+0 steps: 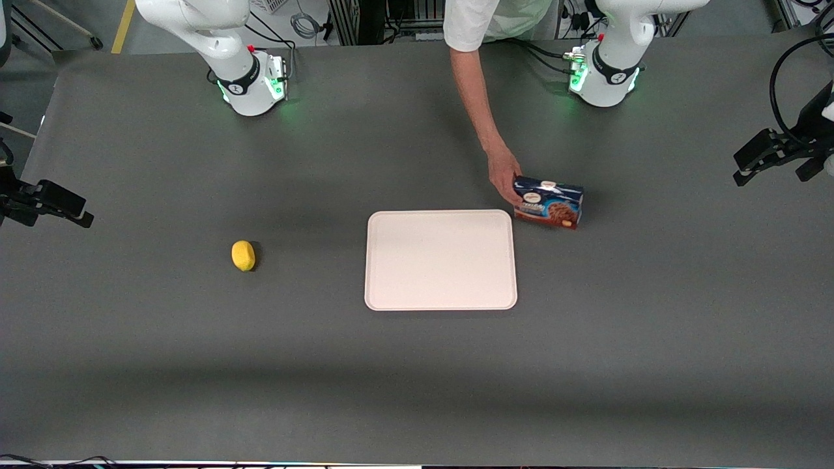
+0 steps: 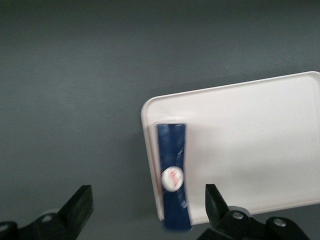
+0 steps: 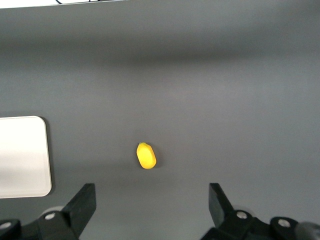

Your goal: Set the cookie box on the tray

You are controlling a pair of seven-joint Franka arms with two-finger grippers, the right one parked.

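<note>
The cookie box [image 1: 548, 202] is a small navy carton with a white oval logo. It is held up at the tray's [image 1: 440, 259] corner nearest the working arm's base. A person's hand [image 1: 505, 177] grips the box's end. The pale tray lies flat with nothing on it. My left gripper [image 1: 743, 168] hangs open and empty toward the working arm's end of the table, well apart from the box. In the left wrist view the box's narrow top [image 2: 173, 175] overlaps the tray's rim [image 2: 146, 130], and the gripper [image 2: 147, 202] is high above it with the jaws wide apart.
A small yellow lemon-like object [image 1: 243, 255] lies toward the parked arm's end of the table; it also shows in the right wrist view [image 3: 146, 155]. The person's arm [image 1: 474, 98] reaches over the table between the two robot bases.
</note>
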